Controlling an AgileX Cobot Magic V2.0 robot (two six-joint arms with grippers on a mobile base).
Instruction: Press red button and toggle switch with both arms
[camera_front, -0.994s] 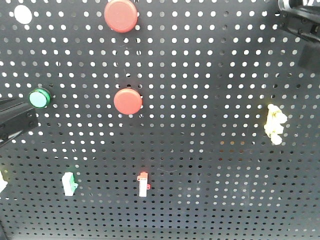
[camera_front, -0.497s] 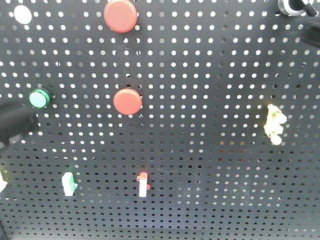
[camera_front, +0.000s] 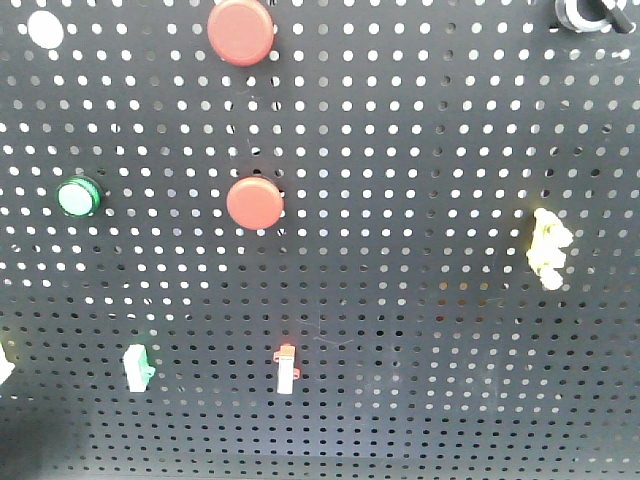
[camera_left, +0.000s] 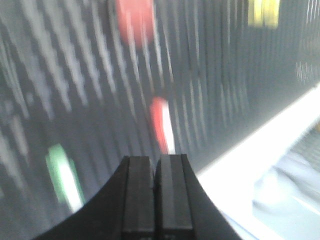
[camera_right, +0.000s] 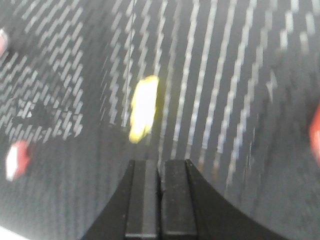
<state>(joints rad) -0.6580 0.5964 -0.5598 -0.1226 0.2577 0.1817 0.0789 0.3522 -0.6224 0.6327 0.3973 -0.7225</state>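
A black pegboard (camera_front: 420, 150) fills the front view. It carries a red button (camera_front: 255, 203) at the middle, a larger red button (camera_front: 241, 30) at the top, and a red-tipped white toggle switch (camera_front: 287, 367) low down. My left arm shows as a dark blur at the lower left of the front view. In the blurred left wrist view my left gripper (camera_left: 155, 159) is shut and empty, just below the red toggle switch (camera_left: 162, 125), with a red button (camera_left: 135, 20) above. My right gripper (camera_right: 160, 162) is shut and empty, below a yellow switch (camera_right: 144, 107).
The board also holds a green button (camera_front: 78, 197), a white button (camera_front: 45, 28), a green-tipped switch (camera_front: 137, 366), a yellow switch (camera_front: 548, 248) and a black knob (camera_front: 585, 12) at the top right corner. A white ledge (camera_left: 260, 150) runs below the board.
The black arm shape at the left edge has moved down to the lower left corner, and the one at the top right has moved out of the front view. The buttons and switches have not visibly changed.
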